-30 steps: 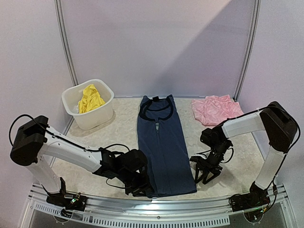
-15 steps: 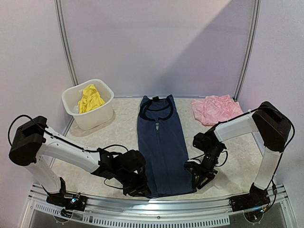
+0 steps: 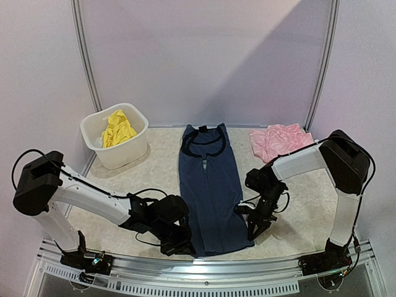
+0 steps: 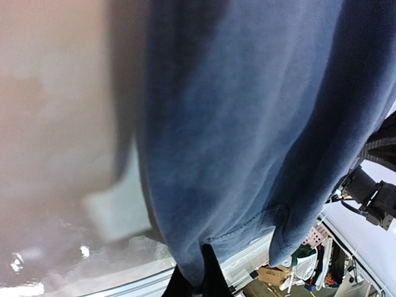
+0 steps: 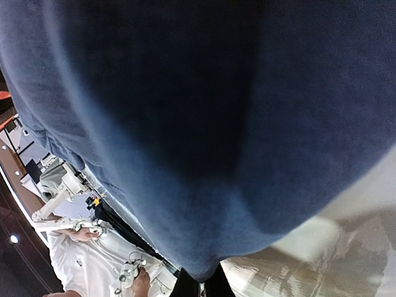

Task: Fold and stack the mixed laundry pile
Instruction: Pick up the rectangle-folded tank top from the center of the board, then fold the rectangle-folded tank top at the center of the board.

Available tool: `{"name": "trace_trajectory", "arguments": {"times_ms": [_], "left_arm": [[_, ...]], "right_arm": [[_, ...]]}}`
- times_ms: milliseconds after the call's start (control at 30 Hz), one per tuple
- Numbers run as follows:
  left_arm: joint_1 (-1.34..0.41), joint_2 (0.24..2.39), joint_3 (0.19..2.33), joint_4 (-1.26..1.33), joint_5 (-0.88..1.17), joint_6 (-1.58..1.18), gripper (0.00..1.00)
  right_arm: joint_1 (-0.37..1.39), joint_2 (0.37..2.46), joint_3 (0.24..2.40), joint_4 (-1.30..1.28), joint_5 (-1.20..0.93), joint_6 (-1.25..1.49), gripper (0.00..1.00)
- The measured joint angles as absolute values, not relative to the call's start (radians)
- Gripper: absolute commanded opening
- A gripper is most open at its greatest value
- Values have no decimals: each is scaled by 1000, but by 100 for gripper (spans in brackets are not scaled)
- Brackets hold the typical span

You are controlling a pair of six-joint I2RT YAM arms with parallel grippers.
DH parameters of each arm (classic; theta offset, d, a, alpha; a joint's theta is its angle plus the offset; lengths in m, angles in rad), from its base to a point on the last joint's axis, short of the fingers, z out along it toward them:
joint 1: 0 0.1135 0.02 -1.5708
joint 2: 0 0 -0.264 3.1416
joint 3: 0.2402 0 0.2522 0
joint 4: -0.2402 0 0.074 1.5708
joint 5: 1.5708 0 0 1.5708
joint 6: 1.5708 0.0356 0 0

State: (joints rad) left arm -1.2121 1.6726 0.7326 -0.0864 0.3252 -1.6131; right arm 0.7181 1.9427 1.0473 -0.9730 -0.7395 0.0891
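Moved inward, left gripper (image 3: pixel 184 247) and right gripper (image 3: pixel 252 231) now pinch near corners of the navy top (image 3: pixel 210 185).

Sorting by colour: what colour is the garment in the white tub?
The garment is yellow; top view shows it best.

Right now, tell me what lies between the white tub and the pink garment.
The collar end of the navy top lies between the white tub and the pink garment, with bare tabletop either side. The top external view shows it.
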Motion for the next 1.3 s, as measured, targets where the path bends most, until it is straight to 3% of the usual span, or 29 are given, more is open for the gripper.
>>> {"name": "trace_trajectory", "arguments": {"times_ms": [200,533,1300], "left_arm": [[-1190,1629,746,-181,258,-1532,0],[-1155,1503,945,-421,68,-1323,0],[-952,1608,1013,-449,39,-1112,0]], "right_arm": [[718,1876,1052,-986,-738,69,0],[693,1673,1137,-1033,-735,54,0],[475,1927,1468,-1069,-750,23,0]]}}
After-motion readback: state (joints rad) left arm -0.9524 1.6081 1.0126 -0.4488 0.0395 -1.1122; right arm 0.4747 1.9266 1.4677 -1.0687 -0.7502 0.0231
